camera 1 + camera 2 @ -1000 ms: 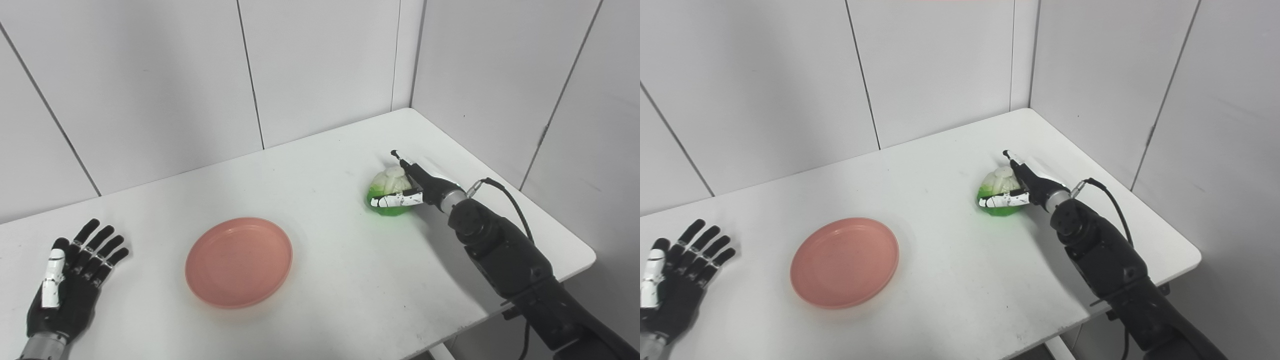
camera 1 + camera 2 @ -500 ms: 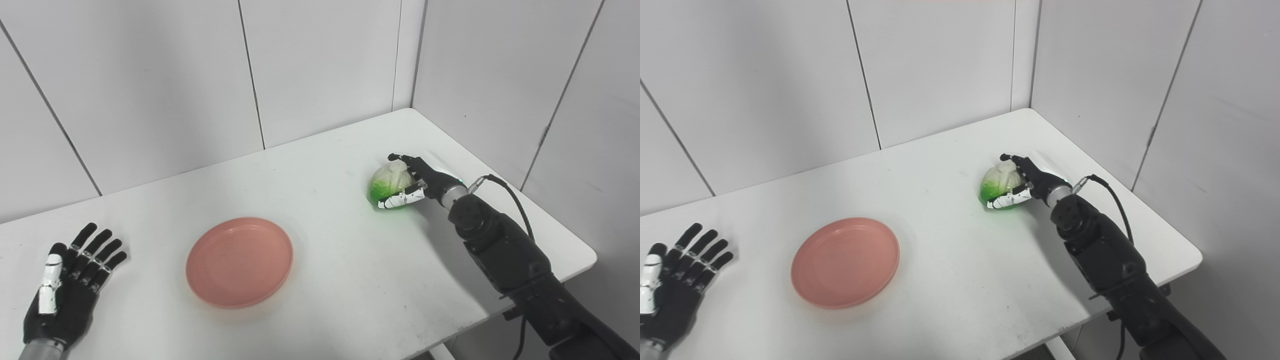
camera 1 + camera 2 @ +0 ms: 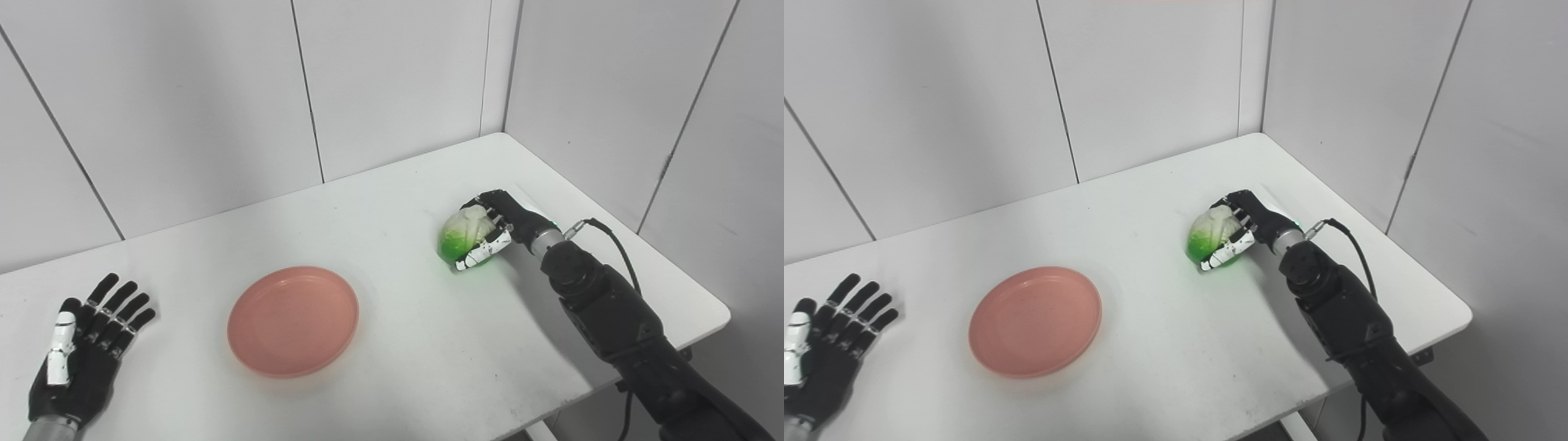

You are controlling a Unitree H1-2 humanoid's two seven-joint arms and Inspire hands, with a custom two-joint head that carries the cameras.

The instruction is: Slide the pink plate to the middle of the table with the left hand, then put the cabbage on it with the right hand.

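I see my right robot hand (image 3: 499, 223) wrapped around the cabbage (image 3: 463, 236), fingers over its pale top and the thumb under its green side, at about 3 o'clock on the tabletop (image 3: 392, 202). The pink plate (image 3: 293, 320) lies empty well apart at 7 o'clock of the cabbage. My left robot hand (image 3: 82, 358) hovers above the table at 9 o'clock of the plate, holding nothing, fingers spread.

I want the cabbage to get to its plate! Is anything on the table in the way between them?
No, nothing visible. The right hand has its fingers wrapped around the cabbage, and only bare white table lies between it and the pink plate. The left hand hovers open on the plate's far side.
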